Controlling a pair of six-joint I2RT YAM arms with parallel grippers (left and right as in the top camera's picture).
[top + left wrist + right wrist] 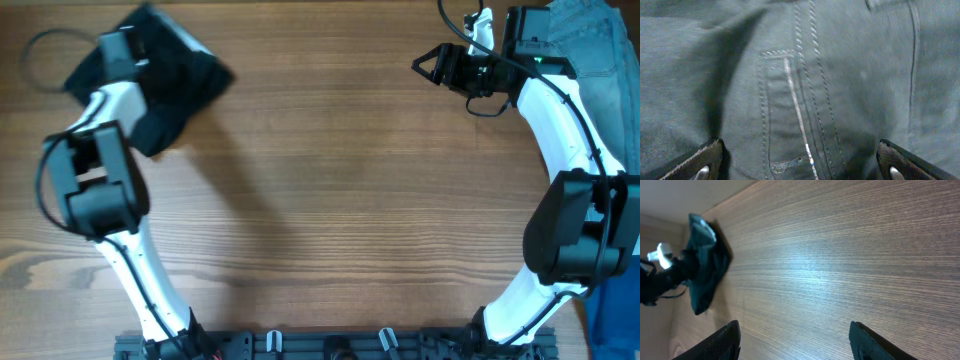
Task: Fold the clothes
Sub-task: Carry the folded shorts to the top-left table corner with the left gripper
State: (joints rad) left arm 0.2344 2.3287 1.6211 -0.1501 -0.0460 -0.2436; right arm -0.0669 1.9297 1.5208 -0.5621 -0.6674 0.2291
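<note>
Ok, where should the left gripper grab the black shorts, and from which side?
Probably the stitched seam, pinched straight down from above: the black shorts slide folded flat along the table, and the left gripper hangs open right over that double-stitched line.

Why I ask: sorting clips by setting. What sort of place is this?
Likely a robotics lab bench, not a home: two white-and-black robot arms based at the edge of a brown wooden table, with folded black fabric shorts and light blue denim jeans as practice items.
</note>
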